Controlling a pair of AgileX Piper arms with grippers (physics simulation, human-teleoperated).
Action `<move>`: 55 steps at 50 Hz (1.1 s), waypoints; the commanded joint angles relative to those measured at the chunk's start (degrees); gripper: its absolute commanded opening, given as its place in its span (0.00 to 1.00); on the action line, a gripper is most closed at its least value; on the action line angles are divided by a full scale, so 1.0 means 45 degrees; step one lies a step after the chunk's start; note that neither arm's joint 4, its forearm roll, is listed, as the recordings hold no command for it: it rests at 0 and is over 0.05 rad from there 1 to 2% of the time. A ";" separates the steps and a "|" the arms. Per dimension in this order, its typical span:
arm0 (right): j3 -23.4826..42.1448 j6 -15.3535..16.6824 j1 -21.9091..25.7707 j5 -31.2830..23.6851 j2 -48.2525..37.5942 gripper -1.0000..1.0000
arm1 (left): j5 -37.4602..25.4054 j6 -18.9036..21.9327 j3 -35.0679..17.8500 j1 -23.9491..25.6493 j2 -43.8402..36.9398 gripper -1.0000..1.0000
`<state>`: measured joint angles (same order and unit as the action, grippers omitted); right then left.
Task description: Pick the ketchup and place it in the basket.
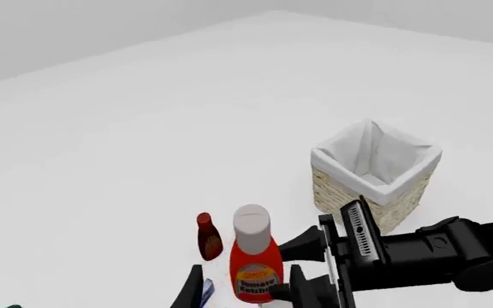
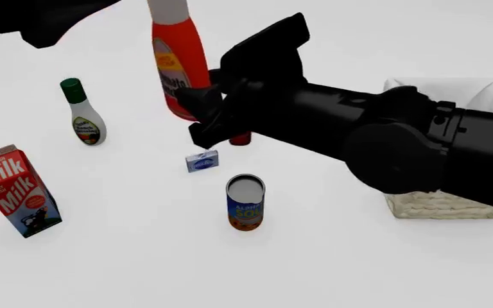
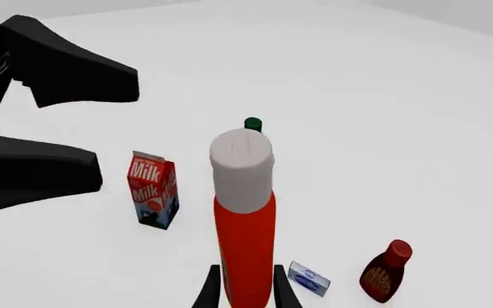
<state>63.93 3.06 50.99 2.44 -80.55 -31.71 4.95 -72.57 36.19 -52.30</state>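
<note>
Plain white tabletop (image 2: 126,269), grey backdrop

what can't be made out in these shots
- Front view: the dark red-brown bottle is almost wholly hidden behind the right end effector.
- Front view: the right arm covers most of the basket; the ketchup cap is cut by the top edge.
- Right wrist view: the ketchup hides all but the green cap of the white bottle.
- Milk carton small print: unreadable.

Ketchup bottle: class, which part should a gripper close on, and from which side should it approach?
Grip the ketchup bottle low on its red body, from the side, fingers level. It stands upright, and the body looks wider than the white cap, so it likely gives the surer hold. The right gripper already straddles that part.
</note>
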 commanded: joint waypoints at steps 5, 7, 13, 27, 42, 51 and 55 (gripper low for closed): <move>0.0076 -0.0326 -0.0696 -0.0332 0.0614 0.00 | 0.0060 -0.0141 0.0742 -0.0672 0.0857 1.00; 0.0095 -0.0428 -0.0827 -0.0407 0.0716 0.00 | 0.0135 -0.0074 0.0918 -0.0911 0.0995 1.00; 0.0137 -0.0483 -0.1205 -0.0566 0.0845 0.00 | 0.0220 -0.0105 0.1192 -0.1297 0.1299 1.00; 0.0063 -0.0581 -0.2546 -0.0635 0.1007 0.00 | 0.0907 -0.0136 0.2297 -0.2245 0.1821 1.00; -0.0014 -0.1039 -0.4090 -0.0376 0.1016 0.00 | 0.1772 -0.0386 0.3117 -0.2949 0.1802 1.00; -0.0059 -0.1146 -0.5103 -0.0194 0.1083 0.00 | 0.2064 -0.0816 0.3320 -0.3412 0.2116 1.00; -0.0133 -0.1100 -0.5525 -0.0137 0.1162 0.00 | 0.2429 -0.0976 0.3791 -0.3662 0.2489 1.00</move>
<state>63.41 -0.69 30.77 1.07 -76.07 -23.39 2.10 -58.40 22.07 -43.38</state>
